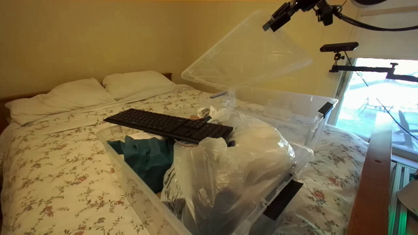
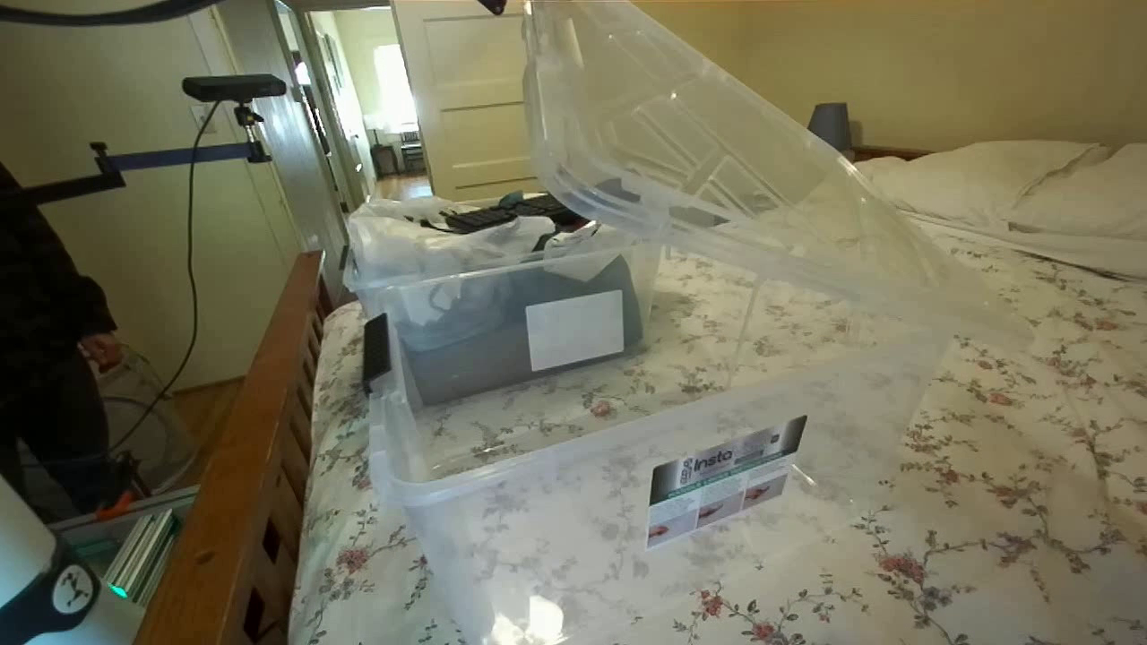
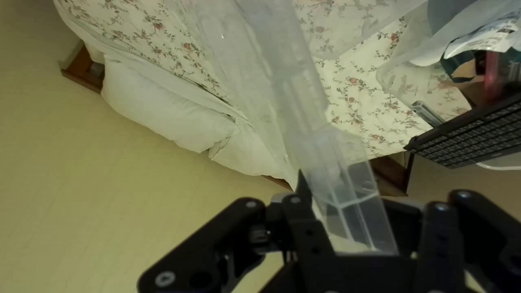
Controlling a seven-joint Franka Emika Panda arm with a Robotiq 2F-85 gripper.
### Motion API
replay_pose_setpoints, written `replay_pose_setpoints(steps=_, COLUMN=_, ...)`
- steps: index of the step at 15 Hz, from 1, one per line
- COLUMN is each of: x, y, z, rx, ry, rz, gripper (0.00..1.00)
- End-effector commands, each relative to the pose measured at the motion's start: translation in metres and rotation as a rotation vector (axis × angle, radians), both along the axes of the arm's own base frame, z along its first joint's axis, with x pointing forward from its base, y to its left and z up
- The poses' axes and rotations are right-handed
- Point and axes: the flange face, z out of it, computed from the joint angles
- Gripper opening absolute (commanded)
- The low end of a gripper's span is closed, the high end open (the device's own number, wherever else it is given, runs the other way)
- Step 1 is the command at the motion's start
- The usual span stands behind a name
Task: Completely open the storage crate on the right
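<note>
Wrist view: gripper [image 3: 346, 197] astride lid [image 3: 297, 97]

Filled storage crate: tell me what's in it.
A black computer keyboard lies on top, above teal fabric and translucent plastic bagging. What the bagging and fabric cover can't be made out.

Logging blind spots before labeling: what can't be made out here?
Whether the gripper pinches the lid: wrist view, out of focus where they meet.
What the bag holds: in an exterior view, hidden by its cloudy plastic.
Face of the person: in an exterior view, cut off by the left edge.
Small print on the printed label: in an exterior view, too small.
</note>
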Motion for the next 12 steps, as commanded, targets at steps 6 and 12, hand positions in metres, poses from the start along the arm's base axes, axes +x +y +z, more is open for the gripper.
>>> replay_pose_setpoints(steps=6, x=0.036, y=-0.040, z=0.061, rx=0.193, ry=-0.059, rz=-0.145, gripper=0.03)
replay_pose_setpoints(steps=12, x=0.082, y=-0.126, z=0.104, rx=0.355, ry=-0.038, rz=-0.397, gripper=0.03)
